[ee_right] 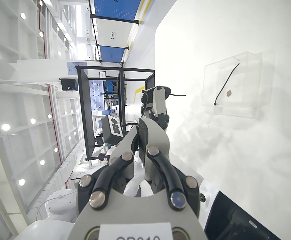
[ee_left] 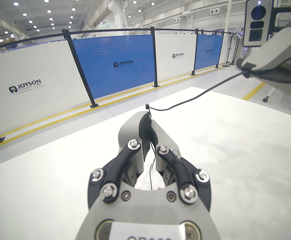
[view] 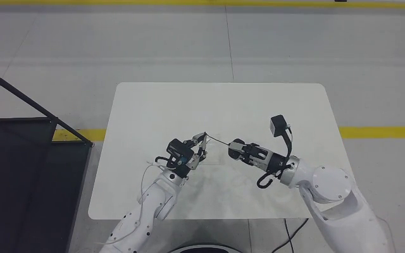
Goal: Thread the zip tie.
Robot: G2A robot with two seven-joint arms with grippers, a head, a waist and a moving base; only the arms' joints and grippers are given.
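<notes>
A large industrial test hall: blue and white perforated partition panels [ee_left: 113, 66], yellow floor lines [view: 373, 132], ceiling spotlights [ee_left: 48, 11], white desk [view: 158, 101].

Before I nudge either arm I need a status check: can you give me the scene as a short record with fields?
left gripper: shut on the zip tie, its head sticking out beyond
right gripper: shut on the strap further along
zip tie: spans the air between both grippers, above the table
threading: cannot tell if the tail is through the head
clear tray: on the table, holds a second zip tie
</notes>
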